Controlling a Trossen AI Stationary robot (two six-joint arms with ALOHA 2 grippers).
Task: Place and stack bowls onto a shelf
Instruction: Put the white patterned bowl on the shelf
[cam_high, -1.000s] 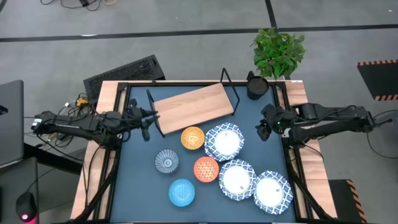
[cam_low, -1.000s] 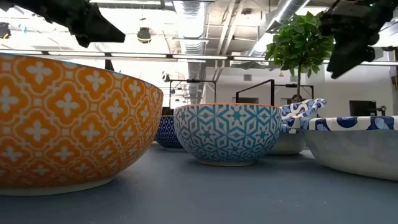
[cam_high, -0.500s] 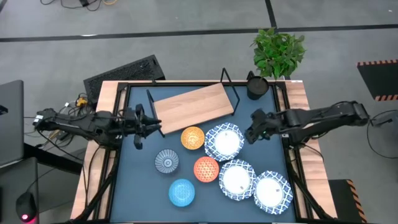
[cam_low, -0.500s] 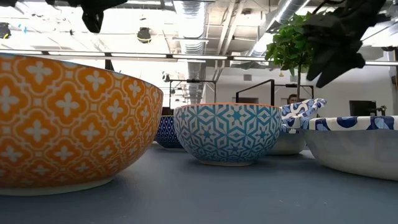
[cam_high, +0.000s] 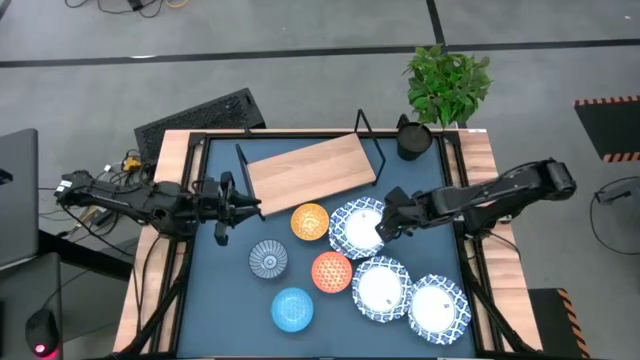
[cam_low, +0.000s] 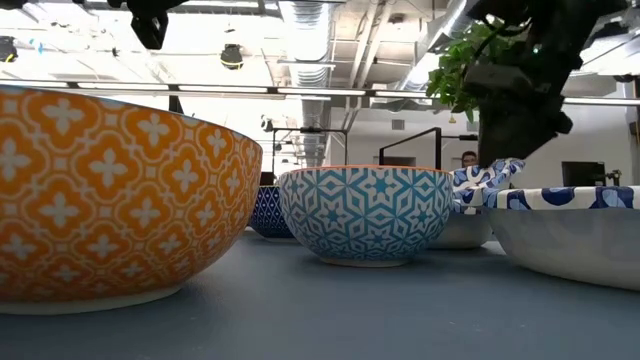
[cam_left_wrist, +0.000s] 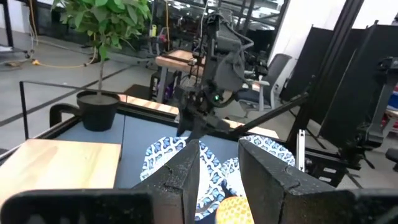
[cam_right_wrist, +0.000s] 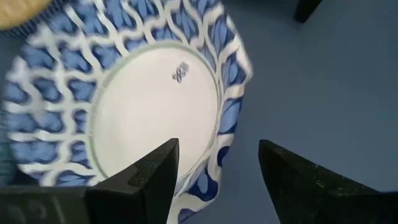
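Your right gripper (cam_high: 381, 229) hung over the right rim of the uppermost white, blue-rimmed bowl (cam_high: 360, 227), its jaws spread wide with one finger (cam_right_wrist: 146, 177) over the bowl's inside and the other outside, a stance that looked chosen to pinch the rim; nothing was yet held. That bowl sat on the dark-blue desk (cam_high: 230, 290) just beside the yellow-orange bowl (cam_high: 310, 221), close below the light-wood shelf (cam_high: 310, 167), which lay bare of bowls at the desk's far side inside its thin black wire frame. The other two white, blue-rimmed bowls (cam_high: 381, 288) (cam_high: 437, 306) trailed off toward the near right corner, while the red-orange bowl (cam_high: 332, 271), the grey-blue patterned bowl (cam_high: 268, 259) and the light blue bowl (cam_high: 292, 308) clustered to the left of them. Your left gripper (cam_high: 222, 205) waited above the desk's left edge, beside the shelf's left end, jaws part-way apart and empty, facing across toward the bowls. A black cup (cam_high: 412, 139) and a potted plant (cam_high: 448, 85) stood past the shelf's right end. By the look of it, stacking had not begun.
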